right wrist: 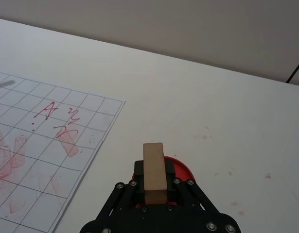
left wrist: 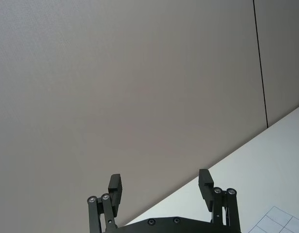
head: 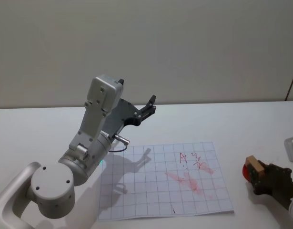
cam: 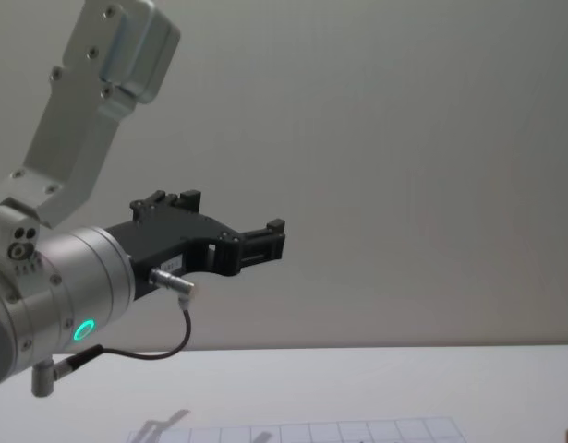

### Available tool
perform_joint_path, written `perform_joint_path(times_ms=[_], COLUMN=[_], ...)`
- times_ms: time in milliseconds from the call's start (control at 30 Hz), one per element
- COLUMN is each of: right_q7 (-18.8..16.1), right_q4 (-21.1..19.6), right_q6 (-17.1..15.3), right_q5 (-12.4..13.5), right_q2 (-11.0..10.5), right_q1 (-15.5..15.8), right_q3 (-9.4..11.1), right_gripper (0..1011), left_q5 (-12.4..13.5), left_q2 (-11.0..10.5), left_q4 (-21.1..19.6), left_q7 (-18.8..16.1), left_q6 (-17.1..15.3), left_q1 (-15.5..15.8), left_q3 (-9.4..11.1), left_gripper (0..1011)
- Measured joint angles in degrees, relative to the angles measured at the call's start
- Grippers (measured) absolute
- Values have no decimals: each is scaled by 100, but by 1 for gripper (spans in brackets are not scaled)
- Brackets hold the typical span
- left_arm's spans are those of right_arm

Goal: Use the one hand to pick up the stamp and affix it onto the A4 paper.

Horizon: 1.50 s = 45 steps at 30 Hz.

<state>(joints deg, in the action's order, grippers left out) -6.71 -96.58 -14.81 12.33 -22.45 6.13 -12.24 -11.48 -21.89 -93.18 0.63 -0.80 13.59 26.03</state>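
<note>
My right gripper [head: 257, 172] grasps the stamp [head: 253, 166], right of the A4 paper [head: 151, 191]; I must go leftward. My left gripper [head: 150, 106], released, idles behind the paper.

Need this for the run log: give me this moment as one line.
right gripper: shut on stamp, at red pad right of paper | left gripper: open, raised | stamp not yet on paper

The A4 paper [head: 160, 191] is seen from above in the head view, nearer at the left of the right wrist view, and edge-on along the bottom of the level chest view. The left wrist view is tilted up at the wall [left wrist: 139, 73].
</note>
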Motion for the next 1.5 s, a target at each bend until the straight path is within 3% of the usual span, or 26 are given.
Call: perform_joint_path(times_ms=[567, 833, 1167, 1500], right_q7=[-686, -1294, -2223, -2705], right_q4=[-62, 105, 872, 1892], right_q6=[372, 539, 572, 523], right_q5=[-345, -567, -1049, -1411], right_q2=[73, 199, 475, 793], right_q1=[-316, -628, -1206, -1779], right_q3=[-80, -181, -388, -569], right_gripper=[220, 221, 221, 221], left_q5=[0, 0, 0, 0], left_q2=[0, 0, 0, 0], left_q4=[0, 0, 0, 0], left_q7=[0, 0, 0, -1], left_q6=[0, 0, 0, 0], left_q1=[0, 0, 0, 0], left_q3=[0, 0, 0, 0], left_gripper=[1001, 1001, 1001, 1001])
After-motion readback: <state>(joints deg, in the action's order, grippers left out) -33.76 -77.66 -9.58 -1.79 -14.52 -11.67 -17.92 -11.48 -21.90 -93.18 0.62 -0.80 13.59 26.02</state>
